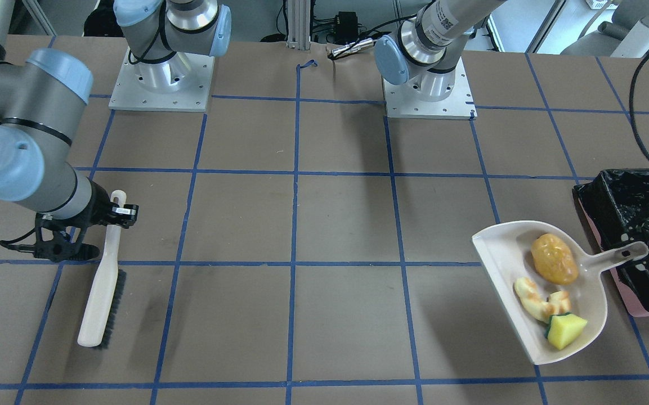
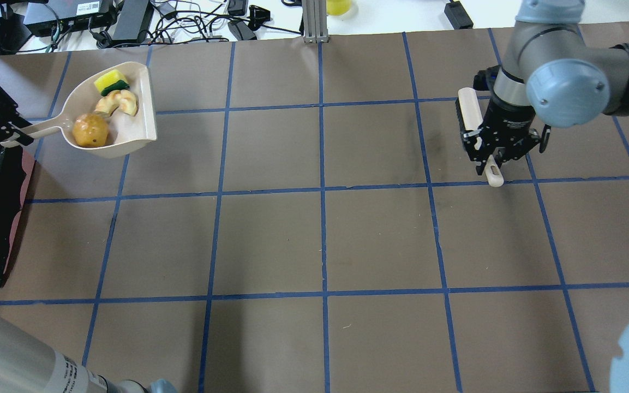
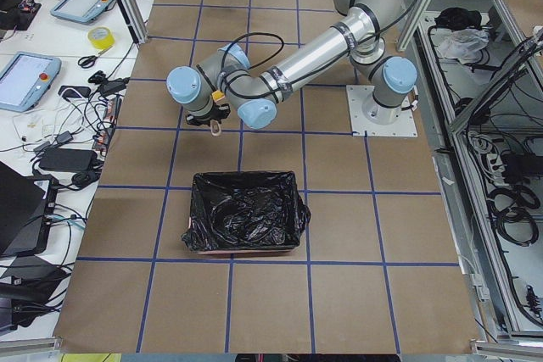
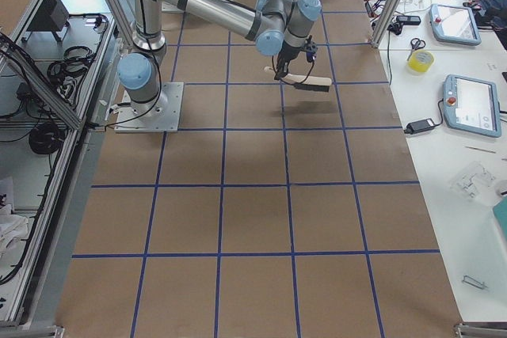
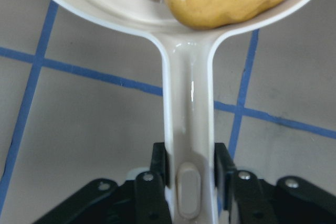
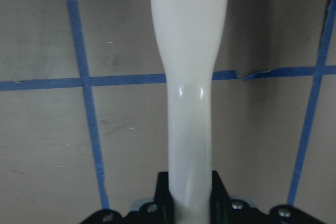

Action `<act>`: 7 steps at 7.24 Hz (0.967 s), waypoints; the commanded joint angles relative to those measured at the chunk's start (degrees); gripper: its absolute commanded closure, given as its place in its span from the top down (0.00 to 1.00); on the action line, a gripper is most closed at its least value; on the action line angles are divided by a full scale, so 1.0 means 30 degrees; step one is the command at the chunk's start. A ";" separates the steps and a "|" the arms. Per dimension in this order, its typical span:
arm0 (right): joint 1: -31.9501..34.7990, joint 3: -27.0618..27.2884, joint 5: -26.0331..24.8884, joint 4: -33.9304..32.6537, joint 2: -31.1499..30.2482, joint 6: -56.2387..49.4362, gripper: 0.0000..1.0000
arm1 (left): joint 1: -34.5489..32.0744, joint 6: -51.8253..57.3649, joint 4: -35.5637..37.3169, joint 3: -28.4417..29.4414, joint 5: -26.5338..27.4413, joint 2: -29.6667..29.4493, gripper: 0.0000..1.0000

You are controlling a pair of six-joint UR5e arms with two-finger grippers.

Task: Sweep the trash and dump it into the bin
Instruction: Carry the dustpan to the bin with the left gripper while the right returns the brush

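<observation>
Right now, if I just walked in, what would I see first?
Probably the beige dustpan loaded with golden-brown, tan and yellow trash. The left gripper holds it by the handle, next to the black-lined bin. Far across the table, the right gripper holds a white brush by its handle.

One dustpan [image 1: 504,253], one brush [image 1: 99,298], one bin [image 1: 589,194], one lump [image 1: 554,260], one peel [image 1: 529,295], one sponge [image 1: 566,329].
</observation>
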 commanded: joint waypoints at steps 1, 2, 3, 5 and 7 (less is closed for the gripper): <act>-0.3067 0.1465 -0.0871 -0.1921 -0.0333 -0.3657 0.00 | 0.2144 0.1055 -0.1013 0.0745 0.0170 -0.0247 0.00; -0.3719 0.1905 -0.1022 -0.3148 -0.0130 -0.4254 0.00 | 0.2588 0.1435 -0.1013 0.1414 0.0229 -0.0481 0.00; -0.3726 0.1881 -0.1023 -0.4349 0.0597 -0.4289 0.00 | 0.2738 0.2599 -0.0984 0.2465 0.1361 -0.0658 0.00; -0.3814 0.1676 -0.0965 -0.5443 0.1541 -0.4231 0.00 | 0.3846 0.4915 -0.0984 0.4342 0.2948 -0.0950 0.00; -0.3611 0.1120 -0.0965 -0.4426 0.1572 -0.4436 0.00 | 0.5279 0.9560 0.0237 0.5080 0.3656 -0.1739 0.00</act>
